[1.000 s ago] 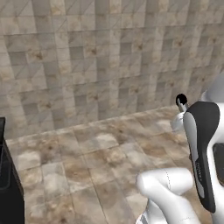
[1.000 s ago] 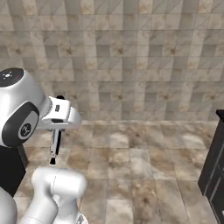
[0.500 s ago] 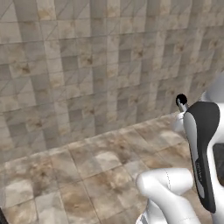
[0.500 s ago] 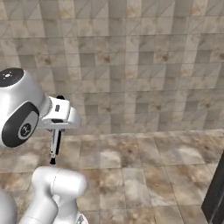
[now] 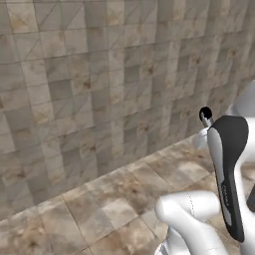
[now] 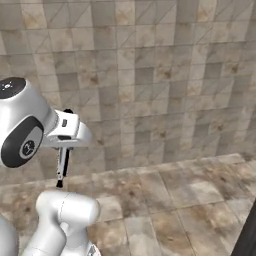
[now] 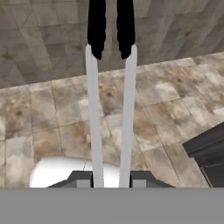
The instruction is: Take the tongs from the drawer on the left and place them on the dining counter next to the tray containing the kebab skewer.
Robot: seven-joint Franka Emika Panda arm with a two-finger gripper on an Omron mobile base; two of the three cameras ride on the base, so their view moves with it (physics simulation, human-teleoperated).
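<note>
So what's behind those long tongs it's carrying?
Behind the tongs, held in the gripper, lie a brown tiled floor and tiled wall. A dark cabinet corner sits at right. The two arms cover thin strips of floor.

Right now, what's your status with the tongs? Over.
Gripper shut on the tongs, both arms pointing out from the hand. Tiled wall and floor ahead. Dark cabinet corner to one side in the hand view.

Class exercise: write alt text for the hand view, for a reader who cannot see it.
The gripper holds the tongs, whose two pale arms run up the picture to black ends. Behind them lie a brown stone-tiled floor and wall, with a dark grey cabinet corner at the right edge.
</note>
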